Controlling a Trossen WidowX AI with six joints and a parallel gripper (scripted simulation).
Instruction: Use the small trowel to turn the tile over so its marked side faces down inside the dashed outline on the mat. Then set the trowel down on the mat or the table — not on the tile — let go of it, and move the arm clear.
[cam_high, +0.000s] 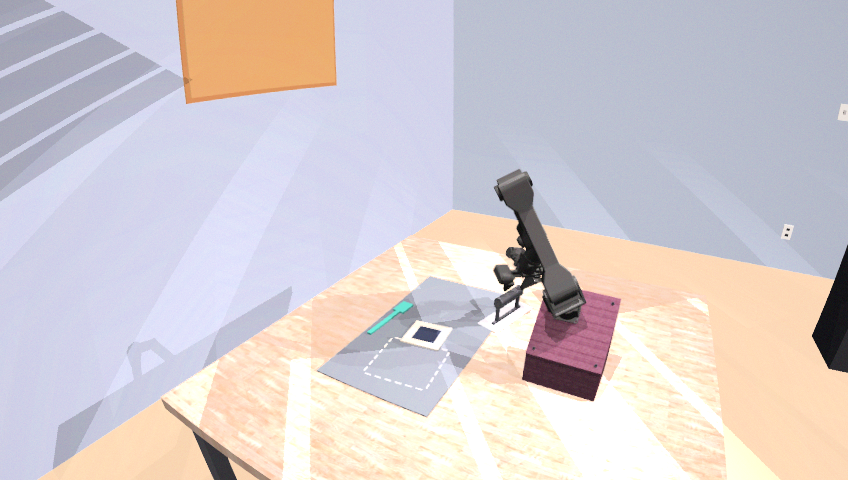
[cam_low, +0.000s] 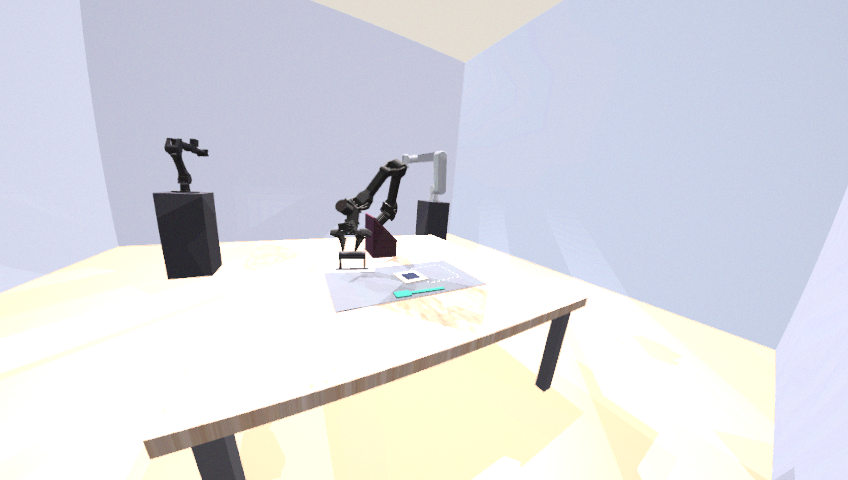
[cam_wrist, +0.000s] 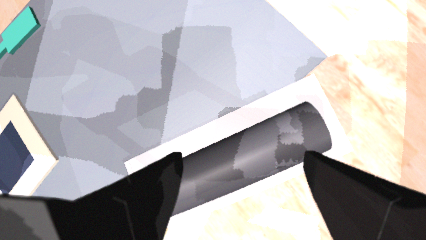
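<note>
Nothing flipped yet, pincer over trowel
Teal flat tool (cam_high: 389, 318) lies on the mat (cam_high: 351, 365); tile (cam_high: 424, 334) sits dark mark up at the dashed outline (cam_high: 406, 389) edge; pincer (cam_wrist: 242, 162) spread, empty, straddling the trowel (cam_high: 505, 303) handle. Grasp, flip and put-down all remain.

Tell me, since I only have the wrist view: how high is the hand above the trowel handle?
Observer: In the exterior view the open hand hangs just above the trowel handle, fingers pointing down. It appears not to touch it.
Operator: Where is the dashed outline? I can't see it.
Observer: It is on the mat. The dashed outline lies right beside the tile, on the side away from the trowel. The tile sits outside it, dark side up.
Operator: And the teal thing at my frame's corner?
Observer: That is a flat teal tool lying on the mat, past the tile from the trowel.
</note>
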